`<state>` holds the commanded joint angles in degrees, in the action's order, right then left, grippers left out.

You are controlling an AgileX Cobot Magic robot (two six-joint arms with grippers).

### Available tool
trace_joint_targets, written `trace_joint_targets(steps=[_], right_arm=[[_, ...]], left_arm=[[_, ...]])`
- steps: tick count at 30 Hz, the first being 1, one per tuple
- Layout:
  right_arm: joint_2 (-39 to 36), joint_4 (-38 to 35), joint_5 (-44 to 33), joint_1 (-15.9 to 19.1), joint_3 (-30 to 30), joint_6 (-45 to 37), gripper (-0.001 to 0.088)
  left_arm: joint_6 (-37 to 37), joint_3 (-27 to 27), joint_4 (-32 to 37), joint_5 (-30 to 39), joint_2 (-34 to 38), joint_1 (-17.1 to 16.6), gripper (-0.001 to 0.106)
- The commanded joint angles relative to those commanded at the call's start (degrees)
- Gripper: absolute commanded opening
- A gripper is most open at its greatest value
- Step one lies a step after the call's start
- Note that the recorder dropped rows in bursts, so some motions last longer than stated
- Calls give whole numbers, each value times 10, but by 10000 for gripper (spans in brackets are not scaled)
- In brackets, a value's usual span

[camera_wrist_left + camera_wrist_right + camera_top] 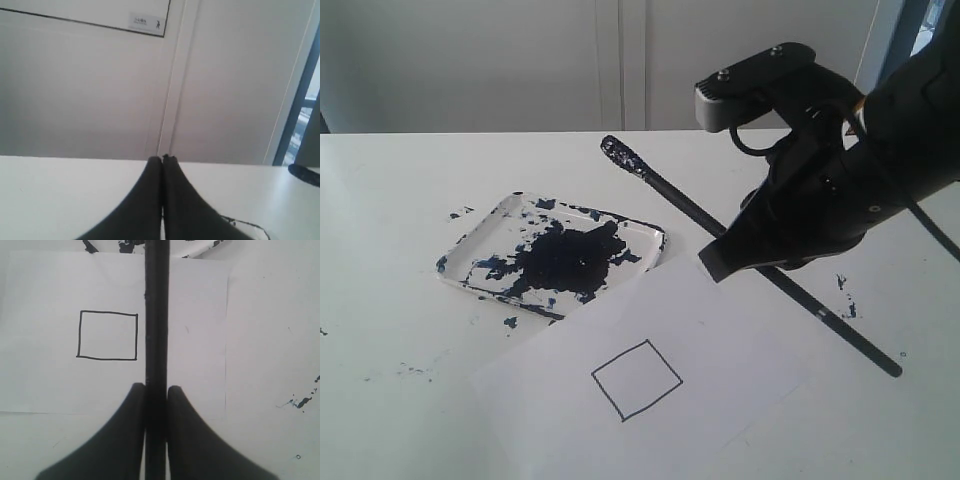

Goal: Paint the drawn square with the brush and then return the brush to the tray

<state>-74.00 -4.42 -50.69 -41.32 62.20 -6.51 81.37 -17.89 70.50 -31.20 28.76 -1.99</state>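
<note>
The brush [675,200] is a long black stick with a paint-flecked bristle end [620,155] that points toward the far side, past the tray's right corner. My right gripper [730,258] is shut on its handle near the middle. The wrist view shows the handle [156,315] clamped between the right gripper's [156,387] two fingers. The drawn square [636,379] [108,335] is blank, a thin black outline on white paper, in front of and left of the gripper. The tray [480,235], smeared with dark paint, lies left of the brush. My left gripper [162,159] is shut on nothing.
The paper sheet [720,330] lies just in front of the tray's near corner. Small paint specks [845,300] dot the white table right of the paper, and a few [510,322] lie by the tray. A pale wall stands behind the table.
</note>
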Motion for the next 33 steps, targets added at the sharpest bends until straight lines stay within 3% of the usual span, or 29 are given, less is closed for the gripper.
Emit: trace_joint_targets(steps=[5, 11, 21, 25, 28, 33], right_arm=[[0, 0, -5, 0, 0, -10, 0], [-4, 2, -35, 0, 0, -10, 0], [-13, 0, -36, 0, 0, -10, 0], [-16, 0, -36, 0, 0, -10, 0], [-15, 0, -38, 0, 0, -10, 0], [-15, 0, -53, 0, 0, -10, 0]], left_arm=[[28, -35, 78, -71, 140, 0, 3], [25, -48, 114, -133, 269, 0, 3], [-17, -51, 133, -142, 363, 6, 3], [-29, -56, 124, -145, 380, 49, 3], [-81, -56, 96, -137, 398, 104, 3], [-169, -56, 9, -55, 430, 171, 3]])
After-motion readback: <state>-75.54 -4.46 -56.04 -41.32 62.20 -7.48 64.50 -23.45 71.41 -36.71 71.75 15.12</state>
